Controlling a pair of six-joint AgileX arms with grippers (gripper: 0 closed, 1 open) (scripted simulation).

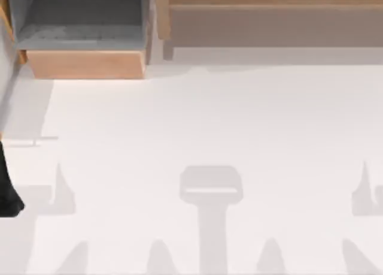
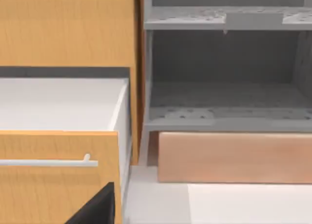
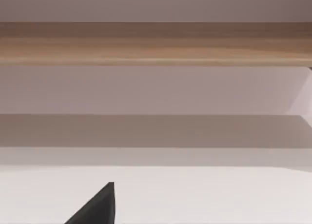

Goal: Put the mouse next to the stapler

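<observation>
The mouse and the stapler are out of view. A black part of my left arm (image 1: 8, 191) sits at the table's far left edge in the top view. A dark corner of my left gripper (image 2: 97, 212) pokes into the left wrist view, just in front of an open wooden drawer (image 2: 53, 180). A dark corner of my right gripper (image 3: 97, 209) shows in the right wrist view, low over the white table (image 3: 219, 194) and facing a wooden shelf (image 3: 156, 43).
A grey open cabinet (image 1: 84, 23) with a wooden front lip (image 1: 84, 64) stands at the back left. A long wooden shelf unit (image 1: 269, 17) runs along the back right. The pulled-out drawer has a white inside (image 2: 58, 102) and a metal handle (image 2: 48, 161). The white tabletop (image 1: 209, 119) spreads in front.
</observation>
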